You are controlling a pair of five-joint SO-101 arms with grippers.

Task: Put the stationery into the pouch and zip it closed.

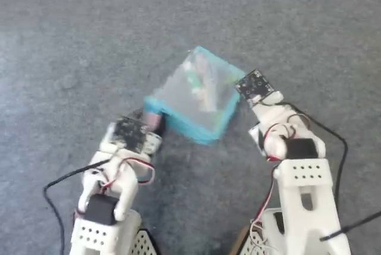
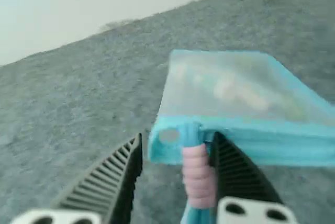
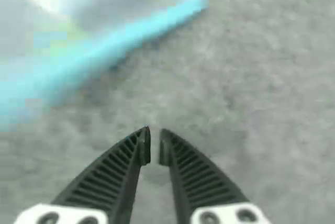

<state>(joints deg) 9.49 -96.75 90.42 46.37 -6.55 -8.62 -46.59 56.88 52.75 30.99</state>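
Item: pouch (image 1: 196,97), translucent face, turquoise edging, near mid-table, left corner up off the grey cover (image 1: 65,52), turned cornerwise to both arms. Through the face: pale and greenish shapes, presumably the stationery (image 1: 198,82); too blurred to name. Zip fully run or not: cannot tell.

At the corner nearest the left arm: pink zip pull (image 2: 198,174), hanging off the turquoise edge.

Around the pull: left gripper (image 2: 177,141), about half open, clamped on nothing. Pull inside the gap, up against one finger (image 2: 235,177); other finger (image 2: 115,177) well clear of it. Pouch corner just at the tips.

Near the pouch's opposite end: right gripper (image 3: 154,143), all but closed, only a sliver between the tips, nothing in it. Over bare cover, pouch edge ahead and off to one side, not touching.

Risks, as judged:
- Pull squeezed out sideways on closing. Cause: pull resting against one finger, not mid-gap.
- Whole pouch dragged across the cover instead of the slider running. Cause: no counter-hold from the right gripper.
- Soft edging bunched at the corner, slider jammed.
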